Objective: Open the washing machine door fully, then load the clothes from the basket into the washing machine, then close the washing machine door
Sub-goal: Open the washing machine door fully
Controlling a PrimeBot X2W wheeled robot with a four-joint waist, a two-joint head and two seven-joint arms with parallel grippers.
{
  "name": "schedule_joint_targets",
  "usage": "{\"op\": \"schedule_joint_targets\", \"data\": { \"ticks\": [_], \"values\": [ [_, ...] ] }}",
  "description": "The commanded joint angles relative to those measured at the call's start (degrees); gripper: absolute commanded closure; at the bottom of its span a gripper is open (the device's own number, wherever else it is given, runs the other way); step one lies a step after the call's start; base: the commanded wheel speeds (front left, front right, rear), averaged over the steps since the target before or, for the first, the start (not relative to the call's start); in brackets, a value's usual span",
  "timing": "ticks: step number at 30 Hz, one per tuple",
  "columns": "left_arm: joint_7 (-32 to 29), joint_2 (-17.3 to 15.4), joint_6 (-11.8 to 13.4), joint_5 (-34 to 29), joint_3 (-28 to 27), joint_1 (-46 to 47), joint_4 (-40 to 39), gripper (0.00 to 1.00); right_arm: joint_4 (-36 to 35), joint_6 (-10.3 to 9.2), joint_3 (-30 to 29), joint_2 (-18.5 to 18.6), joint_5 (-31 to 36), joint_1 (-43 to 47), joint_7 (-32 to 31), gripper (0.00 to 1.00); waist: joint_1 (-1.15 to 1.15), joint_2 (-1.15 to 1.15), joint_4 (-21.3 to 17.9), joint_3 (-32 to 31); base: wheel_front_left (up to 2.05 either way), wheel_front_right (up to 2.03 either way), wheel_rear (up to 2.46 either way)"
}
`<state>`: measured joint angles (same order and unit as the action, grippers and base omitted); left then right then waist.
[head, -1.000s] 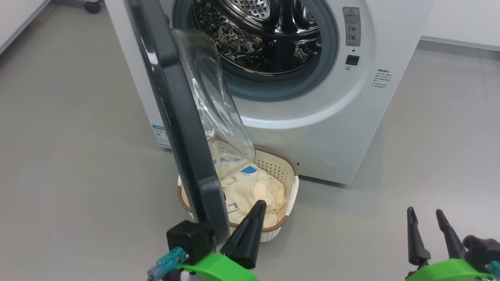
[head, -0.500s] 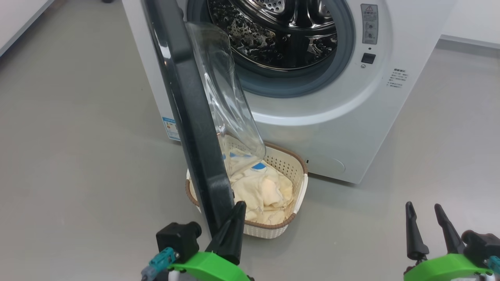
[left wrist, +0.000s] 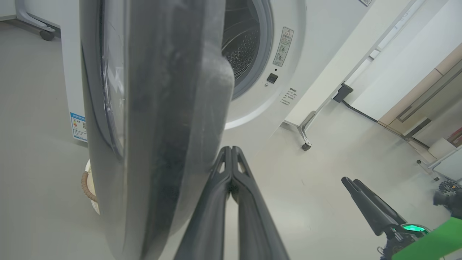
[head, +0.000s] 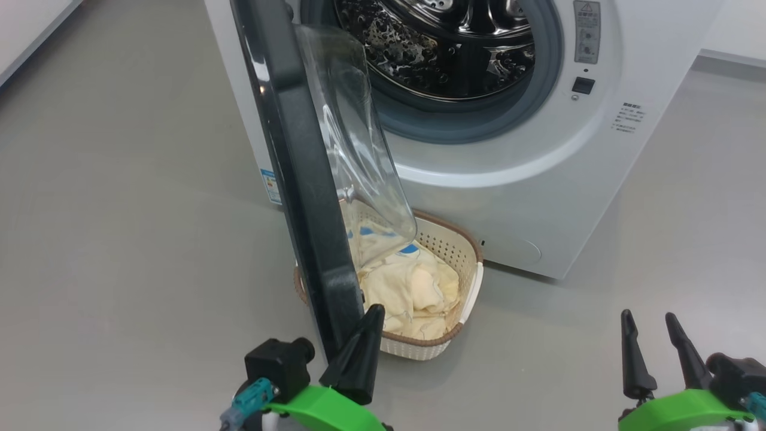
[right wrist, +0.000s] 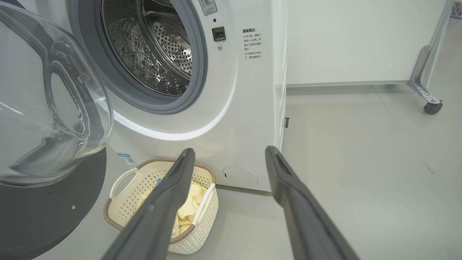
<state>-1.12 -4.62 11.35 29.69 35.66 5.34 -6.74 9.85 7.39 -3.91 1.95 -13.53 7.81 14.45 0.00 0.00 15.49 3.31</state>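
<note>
The white washing machine (head: 526, 179) shows its metal drum (head: 443, 48) behind the washing machine door (head: 299, 179), which stands swung out, black rim edge-on, glass bulge (head: 353, 131) facing the drum. Below the door, the cream basket (head: 419, 350) sits on the floor with the pale yellow clothes (head: 413, 287) in it. My left gripper (head: 374, 314) is shut and empty, its tip close beside the door's lower rim on the inner side; the left wrist view shows the same gripper (left wrist: 229, 148) right of the door (left wrist: 155, 126). My right gripper (head: 648, 317) hangs open over bare floor, right of the basket (right wrist: 126, 202).
Grey floor surrounds the machine. A white panel on a metal frame with a caster wheel (right wrist: 429, 106) stands to the machine's right. White furniture (head: 30, 24) edges the far left.
The head camera has shifted, so the whole scene sits further right and up. The left gripper stays shut by the door's lower rim. The right gripper has moved slightly.
</note>
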Motion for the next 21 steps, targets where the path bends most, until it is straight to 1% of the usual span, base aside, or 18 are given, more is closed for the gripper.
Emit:
{"op": "schedule_joint_targets", "data": {
  "ticks": [1,9,12,21],
  "values": [
    [0.4,-0.1,0.7,-0.9,-2.2,2.9,-1.7,1.0,-1.5,0.1,1.1,0.9,0.1,-2.8,0.5,0.0,0.0,0.0,0.6,0.2,0.0,0.0,0.0],
    [-0.1,-0.6,1.0,-1.1,-2.0,3.2,-2.2,1.0,-1.4,0.1,1.2,0.9,0.0,-3.3,0.5,0.0,0.0,0.0,3.4,0.9,0.0,0.0,0.0],
    [-0.1,-0.8,1.1,-1.2,-2.0,3.3,-2.4,1.0,-1.4,0.1,1.2,0.9,0.1,-3.6,0.5,0.0,0.0,0.0,5.0,1.4,0.0,0.0,0.0],
    [0.9,-1.9,2.1,-1.0,-3.8,2.9,-2.1,1.0,-1.4,0.1,1.3,0.9,0.7,-4.1,0.5,0.0,0.0,0.0,8.5,2.1,0.0,0.0,0.0]
  ]
}}
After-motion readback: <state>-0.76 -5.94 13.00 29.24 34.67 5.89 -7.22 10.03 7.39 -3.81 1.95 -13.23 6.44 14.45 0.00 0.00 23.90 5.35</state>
